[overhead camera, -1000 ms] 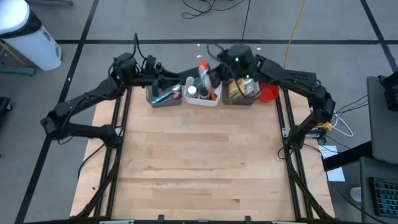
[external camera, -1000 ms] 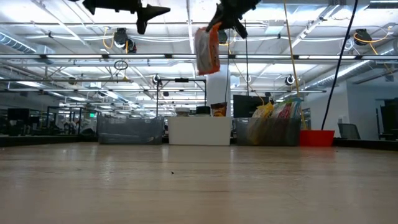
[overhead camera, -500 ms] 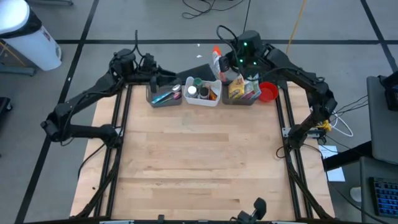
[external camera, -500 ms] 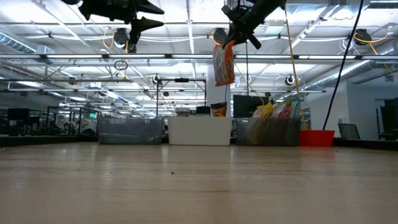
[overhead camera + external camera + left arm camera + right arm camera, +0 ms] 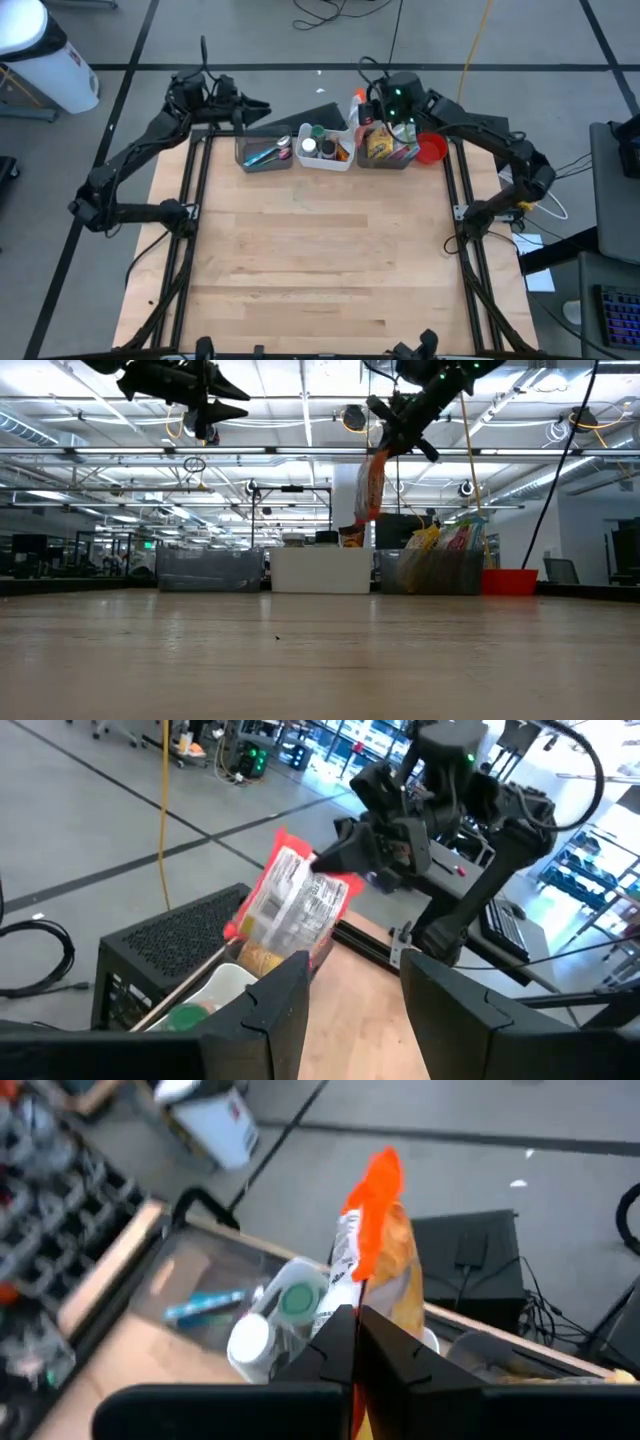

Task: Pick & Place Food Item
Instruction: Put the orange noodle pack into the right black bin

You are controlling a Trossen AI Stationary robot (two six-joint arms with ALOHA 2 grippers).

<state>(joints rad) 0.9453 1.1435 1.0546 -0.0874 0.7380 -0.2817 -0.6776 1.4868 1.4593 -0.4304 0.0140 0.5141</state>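
An orange-and-white snack bag (image 5: pixel 369 486) hangs in the air by the table's far edge, over the gap between the white middle bin (image 5: pixel 326 158) and the right grey bin (image 5: pixel 389 156). My right gripper (image 5: pixel 386 442) is shut on its upper end. The bag also shows in the high view (image 5: pixel 358 104), left wrist view (image 5: pixel 290 905) and right wrist view (image 5: pixel 376 1245). My left gripper (image 5: pixel 257 108) stands open and holds nothing, high above the far edge of the left grey bin (image 5: pixel 264 155). Its fingers frame the left wrist view (image 5: pixel 355 1010). My right gripper pinches the bag's upper end (image 5: pixel 332 883) between its two shut fingers (image 5: pixel 338 1342). The fingers slant down from the table's right. The bag hangs below them, slightly tilted, lifted clear of the bins and the table.
The three bins stand in a row along the far edge. The left holds blue items, the middle bottles (image 5: pixel 309 147), the right snack packets (image 5: pixel 380 143). A red bowl (image 5: pixel 432 150) sits at the far right. The wooden table top (image 5: pixel 320 250) lies bare in front.
My right gripper has carried the bag toward the table's right edge and somewhat down, from over the white bin toward the right grey bin; the bag still hangs below it. My left gripper has swung toward the table's far left, away from the bins, staying open.
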